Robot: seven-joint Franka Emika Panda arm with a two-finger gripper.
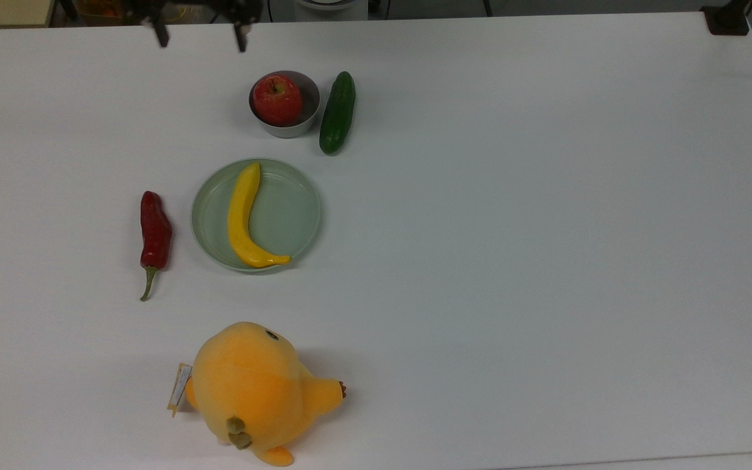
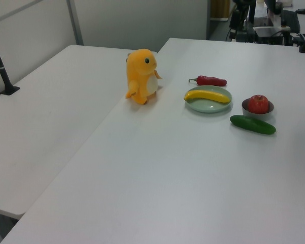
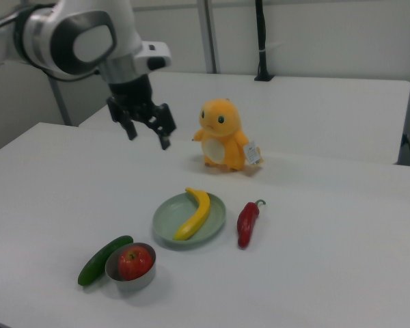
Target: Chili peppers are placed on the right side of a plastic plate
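A wide white bench (image 1: 513, 261) carries a handful of things grouped toward the top view's left. The robot arm (image 3: 82, 41), white with dark grey panels, reaches in from the right view's upper left, and the jaws (image 3: 145, 134) hang in the air above the bench, spread open with nothing between them; in the top view their two dark fingers (image 1: 241, 38) show at the upper edge. A plump orange plush toy (image 1: 252, 391) stands near the top view's lower edge, a paper tag on its side. The round pale grey-green plastic plate (image 1: 297, 222) sits above it in the top view and holds a yellow banana (image 1: 240, 219) that lies along the plate's left half there, its lower tip resting on the rim. A dark green cucumber (image 1: 337, 112) lies on the bench just beyond the plate, beside a small grey bowl (image 1: 309, 108) with a red apple (image 1: 277, 99) in it. The glossy dark red chili pepper (image 1: 154, 228) lies flat on the bench just beside the plate, not touching it, on the top view's left and the right view's right, its thin green stem (image 1: 147, 285) pointing toward the plush toy. The pepper is well apart from the raised jaws, which hang far from it toward the bench's far edge in the top view, with the bowl and plate nearer to them than the pepper.
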